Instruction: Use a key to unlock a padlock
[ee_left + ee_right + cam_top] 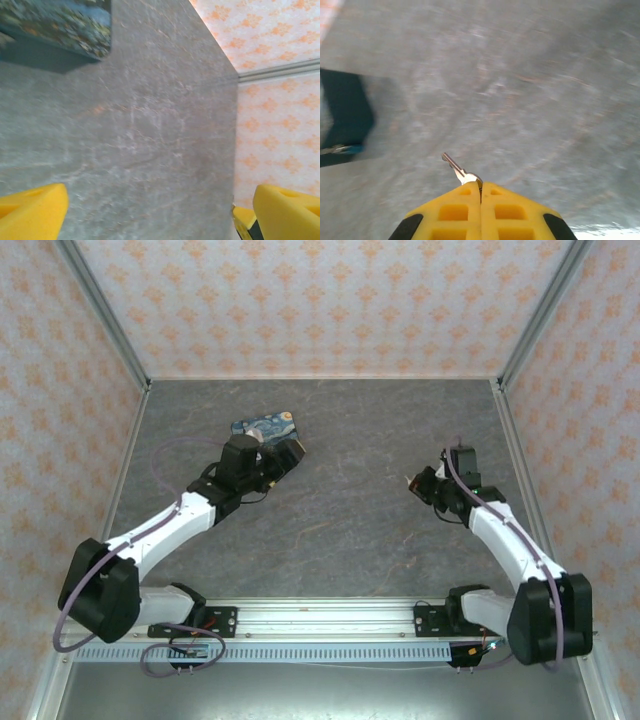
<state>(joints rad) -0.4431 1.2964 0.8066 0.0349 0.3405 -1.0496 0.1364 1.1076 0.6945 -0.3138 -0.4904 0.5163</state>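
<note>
A flat box printed with a blue and yellow starry painting lies on the grey table at the back left. In the left wrist view its printed top and dark teal side (55, 27) fill the upper left corner. My left gripper (288, 455) hovers just right of it, open, its yellow fingers (30, 212) wide apart with bare table between them. At centre right my right gripper (413, 483) is shut on the key (455, 169). The silver blade sticks out up-left past the fingertips (465, 192), and the head is hidden between them.
Patterned walls (320, 300) close in the grey table (350, 500) on three sides. A blurred dark teal shape (345, 112) sits at the left edge of the right wrist view. Open tabletop lies between the two grippers.
</note>
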